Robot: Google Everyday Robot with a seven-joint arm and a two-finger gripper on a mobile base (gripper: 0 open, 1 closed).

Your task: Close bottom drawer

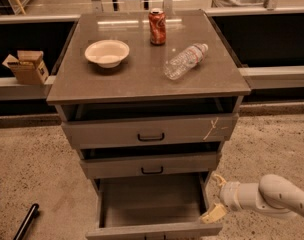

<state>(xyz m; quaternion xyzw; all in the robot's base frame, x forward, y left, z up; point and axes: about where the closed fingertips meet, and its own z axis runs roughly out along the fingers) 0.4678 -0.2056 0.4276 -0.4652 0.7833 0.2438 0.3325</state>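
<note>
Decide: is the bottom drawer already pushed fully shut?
No, the bottom drawer stands pulled out with its inside showing, and the gripper is beside its right front corner.

From here the bottom drawer (152, 204) has its front cut by the lower edge, handle mostly lost, and I can't tell whether the gripper (216, 198), fingers spread just right of that drawer, touches its side, while the arm (282, 196) runs off-frame farther right.
</note>
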